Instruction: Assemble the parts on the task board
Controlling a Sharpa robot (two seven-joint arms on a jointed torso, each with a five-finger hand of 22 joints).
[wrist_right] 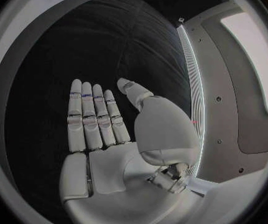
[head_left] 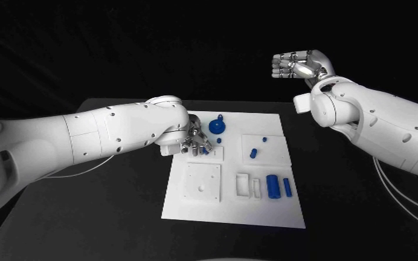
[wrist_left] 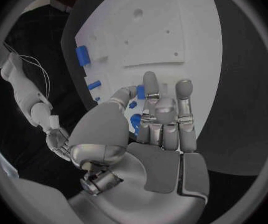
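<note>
The white task board (head_left: 235,212) lies mid-table. My left hand (head_left: 185,143) hovers low over its left edge. A small blue part (head_left: 205,150) sits between that hand's thumb and a finger, seemingly pinched (wrist_left: 140,91), while the other fingers (wrist_left: 183,109) are bent. Just beyond the fingertips lie a round blue knob (head_left: 216,127) and a tiny blue peg (head_left: 218,141). My right hand (head_left: 301,64) is raised high off the board's far right, holding nothing. It is part open and the fingers (wrist_right: 93,117) are loosely curled.
More blue parts lie on the board's right half: two small ones (head_left: 263,139) (head_left: 254,153) and two cylinders (head_left: 272,186) (head_left: 287,186). A square recessed plate (head_left: 202,181) and narrow slots (head_left: 243,184) are near the front. Black table (head_left: 104,212) surrounds the board.
</note>
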